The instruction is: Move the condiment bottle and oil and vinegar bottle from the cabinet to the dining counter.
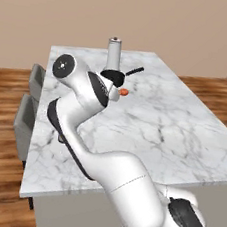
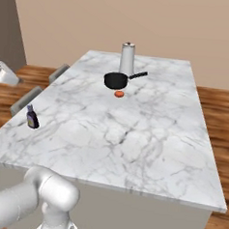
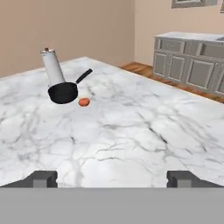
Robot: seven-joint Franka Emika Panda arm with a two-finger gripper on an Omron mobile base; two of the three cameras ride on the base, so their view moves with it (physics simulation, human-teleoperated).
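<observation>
The condiment bottle [image 2: 32,117], small and dark brown with a blue cap, stands upright near the left edge of the dining counter [image 2: 149,133], a white, grey-veined marble island [image 1: 178,133]. In the hand view my gripper [image 3: 112,179] is open, its two dark fingertips [image 3: 43,178] far apart with nothing between them, high over the marble [image 3: 131,135] and looking across it. In the left base view my arm covers the part of the counter where the bottle stands. The oil and vinegar bottle and the cabinet are out of view.
A tall steel cylinder [image 2: 127,58] stands at the far end beside a black pan [image 2: 116,80] with its handle pointing right, and a small orange thing [image 2: 119,94] lies just in front. Grey stools [image 1: 25,120] line the left side. Grey base cabinets [image 3: 188,65] stand beyond.
</observation>
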